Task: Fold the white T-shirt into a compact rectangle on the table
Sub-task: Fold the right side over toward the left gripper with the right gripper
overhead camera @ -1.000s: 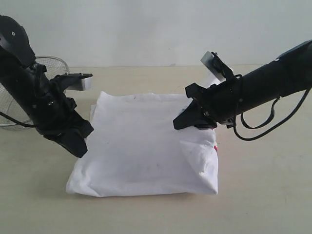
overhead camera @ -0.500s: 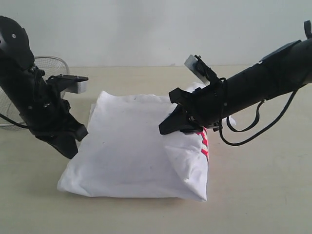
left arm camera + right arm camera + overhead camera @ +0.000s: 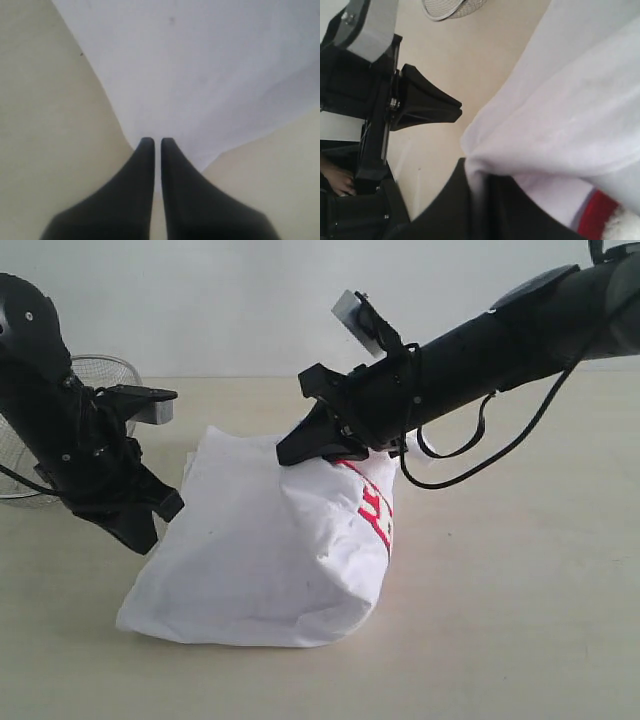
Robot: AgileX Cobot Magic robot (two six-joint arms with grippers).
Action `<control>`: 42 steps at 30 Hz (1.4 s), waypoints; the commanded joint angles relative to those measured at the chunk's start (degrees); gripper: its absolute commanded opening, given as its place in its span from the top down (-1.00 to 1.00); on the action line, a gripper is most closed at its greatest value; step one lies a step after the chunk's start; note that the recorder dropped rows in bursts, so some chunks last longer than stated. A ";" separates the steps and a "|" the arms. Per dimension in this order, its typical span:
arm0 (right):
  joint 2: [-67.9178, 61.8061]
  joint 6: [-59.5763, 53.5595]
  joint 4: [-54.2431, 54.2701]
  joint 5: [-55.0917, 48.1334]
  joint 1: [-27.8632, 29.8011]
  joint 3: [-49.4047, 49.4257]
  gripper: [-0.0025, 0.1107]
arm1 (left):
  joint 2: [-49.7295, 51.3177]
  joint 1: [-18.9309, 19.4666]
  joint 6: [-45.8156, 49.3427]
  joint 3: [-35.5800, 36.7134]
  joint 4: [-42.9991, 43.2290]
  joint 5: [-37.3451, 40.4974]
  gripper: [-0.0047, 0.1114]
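The white T-shirt (image 3: 240,550) lies partly folded on the table (image 3: 500,630). My right gripper (image 3: 292,454) is shut on the shirt's right edge and holds it raised over the middle of the cloth. The lifted flap hangs down and shows red lettering (image 3: 376,506). In the right wrist view the cloth (image 3: 570,100) is bunched between the black fingers of the right gripper (image 3: 479,172). My left gripper (image 3: 148,537) sits at the shirt's left edge. Its jaws (image 3: 156,142) are shut, with nothing pinched between them.
A silver wire-mesh bowl (image 3: 102,373) stands at the back left behind the left arm, and it also shows in the right wrist view (image 3: 452,7). A black cable (image 3: 470,455) loops under the right arm. Bare tabletop lies to the right and in front of the shirt.
My right gripper has carried the shirt's right edge up and leftward, turning the flap so more red lettering shows. The left gripper and the shirt's left corner have shifted slightly left.
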State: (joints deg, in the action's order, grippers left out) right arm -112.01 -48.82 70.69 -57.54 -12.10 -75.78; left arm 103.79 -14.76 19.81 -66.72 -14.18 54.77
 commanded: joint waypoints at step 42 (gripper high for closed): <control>-10.68 5.26 2.37 8.04 -15.71 -10.94 0.96 | -4.07 1.00 -6.11 0.28 6.68 1.08 0.84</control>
State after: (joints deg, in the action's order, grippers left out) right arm -122.77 -43.31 72.22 -50.50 -27.06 -86.20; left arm 100.35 -13.87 14.21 -66.62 -7.69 55.48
